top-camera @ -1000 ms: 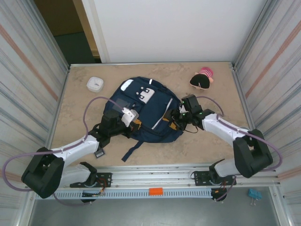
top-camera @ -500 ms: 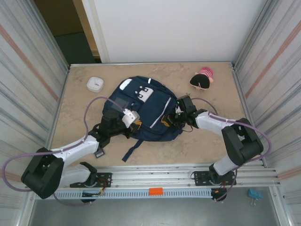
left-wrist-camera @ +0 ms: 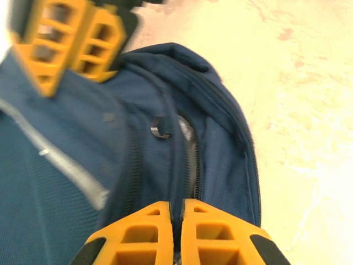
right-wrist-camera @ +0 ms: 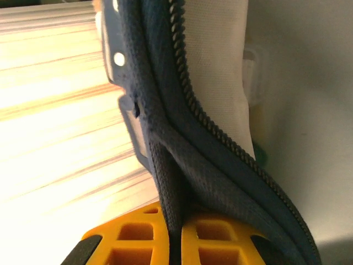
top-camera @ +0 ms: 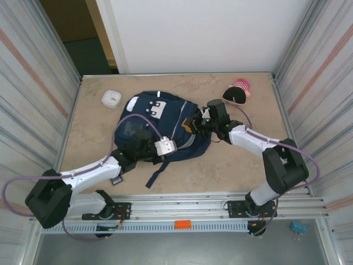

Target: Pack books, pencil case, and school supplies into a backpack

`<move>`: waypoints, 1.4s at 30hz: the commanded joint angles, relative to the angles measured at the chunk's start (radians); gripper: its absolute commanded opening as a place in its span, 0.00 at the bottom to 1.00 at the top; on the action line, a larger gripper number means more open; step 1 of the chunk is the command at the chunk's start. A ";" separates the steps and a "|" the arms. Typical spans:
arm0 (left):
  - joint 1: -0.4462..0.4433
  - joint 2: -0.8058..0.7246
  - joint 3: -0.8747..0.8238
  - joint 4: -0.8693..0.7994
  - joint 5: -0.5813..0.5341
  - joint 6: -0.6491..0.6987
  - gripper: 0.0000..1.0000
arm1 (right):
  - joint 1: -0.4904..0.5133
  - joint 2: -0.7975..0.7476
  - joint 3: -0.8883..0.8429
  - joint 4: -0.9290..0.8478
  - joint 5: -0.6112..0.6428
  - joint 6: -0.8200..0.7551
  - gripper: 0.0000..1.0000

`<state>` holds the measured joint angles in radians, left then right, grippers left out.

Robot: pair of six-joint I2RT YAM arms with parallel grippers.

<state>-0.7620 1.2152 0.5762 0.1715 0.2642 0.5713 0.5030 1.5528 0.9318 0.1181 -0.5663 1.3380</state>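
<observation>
2 pinches hold the backpack (top-camera: pixel 160 118), which lies at the middle of the table (top-camera: pixel 248 165) with a loose strap (top-camera: pixel 156 174) trailing toward the arm bases. Nearest, the left gripper (top-camera: pixel 174 149) has its jaws pressed together on navy cloth at the bag's near edge. Its wrist view shows the orange fingers (left-wrist-camera: pixel 149 234) nipping the fabric right beside the zipper (left-wrist-camera: pixel 190 160). Past it, on the bag's right side, the right gripper (top-camera: pixel 194 125) is likewise clamped on a fold of the rim, with the zipper teeth and a pale lining (right-wrist-camera: pixel 215 66) rising above its fingertips (right-wrist-camera: pixel 132 240). The bag looks soft and limp, likely light for its bulk. It should sag, crease and follow any pull rather than keep a shape, and the woven shell may slip through a shallow nip. The best hold seems to be where both grippers sit now, on the doubled seam along the zipper, where the cloth is thickest. Drawing the 2 pinches apart should spread the mouth, while tugging 1 side alone would probably just drag the whole bag. Whether anything is inside cannot be told. Farthest off, a white box (top-camera: pixel 112 99) and a pink-and-black lump (top-camera: pixel 237 92) lie near the back edge, well apart from the bag.
</observation>
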 commanded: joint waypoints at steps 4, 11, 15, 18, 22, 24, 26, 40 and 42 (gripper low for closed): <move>-0.063 0.019 0.092 0.046 0.102 0.052 0.43 | 0.010 -0.011 0.102 -0.013 -0.051 -0.072 0.00; -0.052 -0.139 0.063 -0.115 -0.118 0.100 0.66 | -0.041 -0.015 0.206 -0.311 -0.066 -0.316 0.00; 0.001 -0.126 0.080 -0.287 -0.185 0.141 0.68 | -0.078 0.004 0.233 -0.360 -0.099 -0.373 0.00; 0.010 -0.083 0.082 -0.326 -0.236 0.175 0.69 | -0.090 0.022 0.261 -0.391 -0.123 -0.406 0.00; 0.027 -0.018 0.084 -0.282 -0.239 0.190 0.70 | -0.088 0.033 0.281 -0.400 -0.141 -0.417 0.00; 0.034 0.015 0.088 -0.246 -0.251 0.187 0.70 | -0.090 0.034 0.281 -0.399 -0.146 -0.419 0.00; 0.045 0.046 0.088 -0.200 -0.265 0.178 0.67 | -0.092 0.033 0.281 -0.398 -0.151 -0.421 0.00; 0.100 0.009 0.066 -0.135 -0.049 -0.096 0.00 | -0.106 -0.185 0.164 -0.480 0.122 -0.470 0.40; 0.112 0.005 0.070 -0.134 0.030 -0.188 0.00 | -0.056 -0.280 0.140 -0.566 0.280 -0.529 0.41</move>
<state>-0.6655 1.2617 0.6300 0.0158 0.1276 0.5751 0.3927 1.4082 1.0931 -0.3351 -0.5022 0.9066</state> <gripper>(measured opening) 0.062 0.405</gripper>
